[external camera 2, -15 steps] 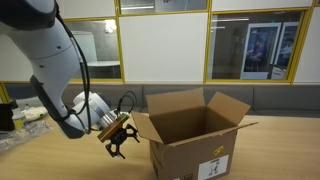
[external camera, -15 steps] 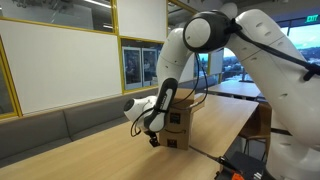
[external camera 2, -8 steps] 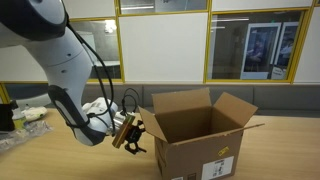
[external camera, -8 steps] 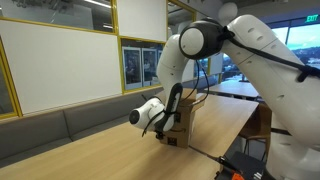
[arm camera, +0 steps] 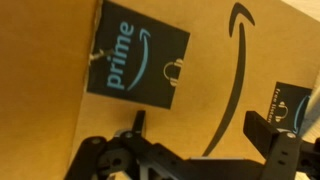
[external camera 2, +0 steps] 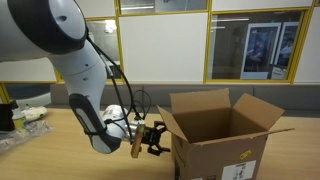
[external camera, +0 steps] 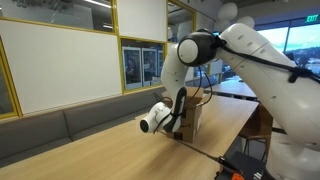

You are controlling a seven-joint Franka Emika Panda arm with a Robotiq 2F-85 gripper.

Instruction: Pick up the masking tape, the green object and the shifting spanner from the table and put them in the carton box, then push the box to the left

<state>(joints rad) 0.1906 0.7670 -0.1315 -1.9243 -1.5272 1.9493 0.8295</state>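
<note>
Open tool at the carton box.
The tool, fingers spread and empty, is against the box's side wall, apparently touching it; the box stands on the worktop, flaps open.

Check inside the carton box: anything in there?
The carton box has its flaps open; in an exterior view only bare upper inner walls show. Its front wall hides the floor, so any contents cannot be seen.
</note>
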